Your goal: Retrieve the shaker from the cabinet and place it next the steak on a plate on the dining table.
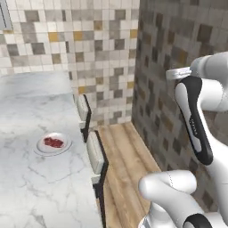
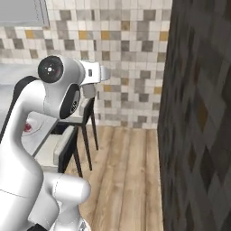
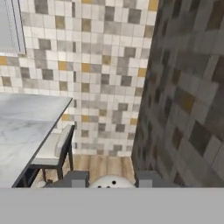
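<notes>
- Hand view: the gripper (image 3: pixel 112 179) is clamped on the pale shaker (image 3: pixel 111 182), its holed cap between the finger tips (image 3: pixel 74 179), beside the marble dining table (image 3: pixel 26 127) and a chair (image 3: pixel 61 146).
- Left base view: the steak (image 1: pixel 53 142) lies on a white plate (image 1: pixel 41 147) on the table; no readable writing.
- Right base view: the arm (image 2: pixel 58 90) rises over the chairs.

Arm folded high, elbow up; pincer (image 3: pixel 111 180) fingertips (image 3: pixel 75 179) closed on pale domed cap.

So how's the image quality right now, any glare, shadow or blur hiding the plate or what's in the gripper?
Left base view: flat even light, no glare; the steak on the plate is soft but readable on the marble table. Right base view: the right wall is in heavy shade. Hand view: a pale dotted cap, likely the shaker, sits low between the fingertips, cut off by the grey band at the bottom.
</notes>
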